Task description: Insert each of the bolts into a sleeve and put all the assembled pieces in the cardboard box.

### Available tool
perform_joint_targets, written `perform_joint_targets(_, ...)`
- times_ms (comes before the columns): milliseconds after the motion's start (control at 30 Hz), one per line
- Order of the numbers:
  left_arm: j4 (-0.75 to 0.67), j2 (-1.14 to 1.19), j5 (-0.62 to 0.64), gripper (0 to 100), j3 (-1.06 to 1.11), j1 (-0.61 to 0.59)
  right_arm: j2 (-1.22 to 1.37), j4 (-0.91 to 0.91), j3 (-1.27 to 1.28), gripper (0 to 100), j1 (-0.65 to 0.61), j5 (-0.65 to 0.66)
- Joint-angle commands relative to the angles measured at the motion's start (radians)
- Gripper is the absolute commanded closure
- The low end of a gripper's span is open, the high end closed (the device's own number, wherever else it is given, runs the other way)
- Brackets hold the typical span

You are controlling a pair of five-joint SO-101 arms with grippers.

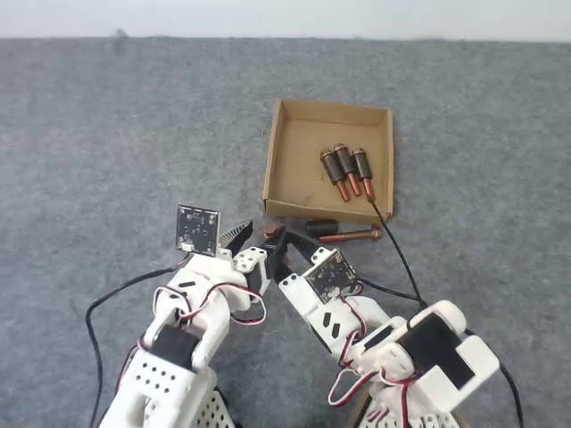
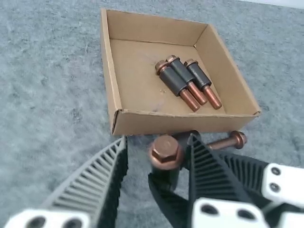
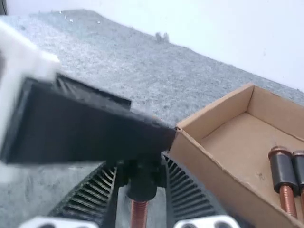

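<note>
No readable text, label, number or sign on the cardboard box (image 1: 272, 165) or anywhere else

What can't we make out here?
Held bolt: depth in its sleeve hidden by fingers, both wrist views; too small in high view.
Loose bolt: shaft partly behind those fingers, left wrist view.
Box: cut off by edge, right wrist view.

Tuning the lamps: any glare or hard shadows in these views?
High view: even light, with only soft shadows around the cardboard box. Left wrist view: a mild sheen on the bolt head, no glare. Right wrist view: the pale wall is the brightest area.
</note>
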Motion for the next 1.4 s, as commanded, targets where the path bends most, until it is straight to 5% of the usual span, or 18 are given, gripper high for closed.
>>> perform_joint_targets(0, 0.15, -0.158, 0.023, 81, -0.071, -0.005, -0.018, -0.03, -0.025, 99.3, 0.016, 0.017)
perform_joint_targets(133, 0.298, -0.362, 0.058, 81, -0.079, -0.011, -0.016, -0.03, -0.025, 99.3, 0.016, 0.017)
perform_joint_targets(367, 0.206, -0.307, 0.052, 81, -0.071, -0.11, -0.016, -0.03, -0.025, 99.3, 0.036, 0.017)
perform_joint_targets(767, 0.285, -0.33, 0.046, 82, -0.012, -0.307, -0.016, -0.03, -0.025, 99.3, 0.065, 0.017)
perform_joint_targets(900, 0.311, -0.33, 0.04, 90, -0.013, -0.348, -0.016, -0.03, -0.025, 99.3, 0.067, 0.017)
perform_joint_targets(1000, 0.319, -0.33, -0.026, 100, -0.013, -0.359, -0.018, -0.03, -0.025, 99.3, 0.093, 0.017)
perform_joint_targets(1367, 0.493, -0.33, -0.279, 98, -0.013, -0.359, -0.018, -0.248, 0.021, 99.3, 0.231, 0.015)
